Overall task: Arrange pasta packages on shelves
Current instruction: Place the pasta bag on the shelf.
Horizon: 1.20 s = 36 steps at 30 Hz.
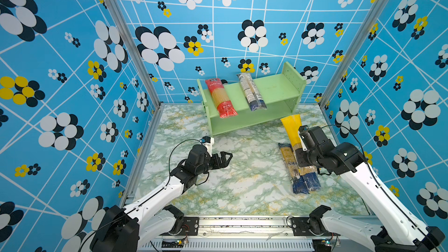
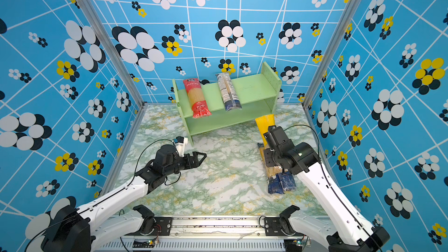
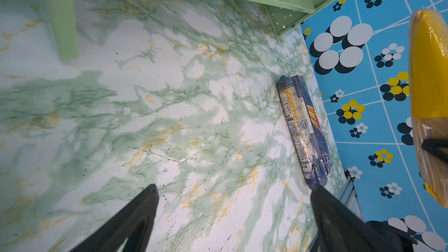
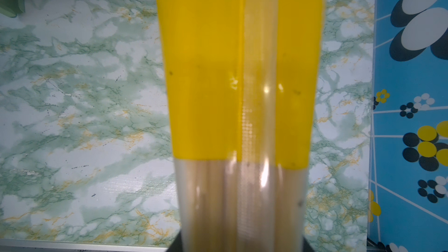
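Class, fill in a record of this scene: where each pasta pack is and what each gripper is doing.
shelf, top tier: red pack, clear pack
lower tier: nothing visible
table: brownish pack and dark blue pack, side by side
right gripper: shut on yellow pack, raised
left gripper: open, empty
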Available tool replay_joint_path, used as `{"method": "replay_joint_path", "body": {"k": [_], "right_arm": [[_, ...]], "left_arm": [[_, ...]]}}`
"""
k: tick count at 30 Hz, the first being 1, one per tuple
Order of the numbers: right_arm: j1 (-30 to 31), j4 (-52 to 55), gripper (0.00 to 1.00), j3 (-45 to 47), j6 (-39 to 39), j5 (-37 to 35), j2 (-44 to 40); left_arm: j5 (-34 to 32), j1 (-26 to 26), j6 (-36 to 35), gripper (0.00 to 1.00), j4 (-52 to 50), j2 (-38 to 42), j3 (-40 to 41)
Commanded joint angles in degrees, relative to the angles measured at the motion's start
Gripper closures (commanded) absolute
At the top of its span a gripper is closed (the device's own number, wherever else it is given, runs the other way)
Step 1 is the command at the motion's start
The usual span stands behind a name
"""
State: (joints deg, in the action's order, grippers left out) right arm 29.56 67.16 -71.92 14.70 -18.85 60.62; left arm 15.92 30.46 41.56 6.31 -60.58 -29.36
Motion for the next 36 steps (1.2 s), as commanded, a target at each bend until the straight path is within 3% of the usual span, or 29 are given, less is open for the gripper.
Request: {"method": "replay_joint_path", "body": {"k": [1, 36], "right_arm": [[-0.6, -3.9, 1.00, -4.4, -2.1, -4.1, -0.2], [-5.1, -8.2, 1.00, -39.8, -14.6, -4.7, 20.0]], "left_arm": [[0.7, 0.3, -0.3, 0.01, 1.2, -0.2, 0.5], [0.7, 0.3, 0.1, 0.01, 1.4, -0.1, -0.2]]}}
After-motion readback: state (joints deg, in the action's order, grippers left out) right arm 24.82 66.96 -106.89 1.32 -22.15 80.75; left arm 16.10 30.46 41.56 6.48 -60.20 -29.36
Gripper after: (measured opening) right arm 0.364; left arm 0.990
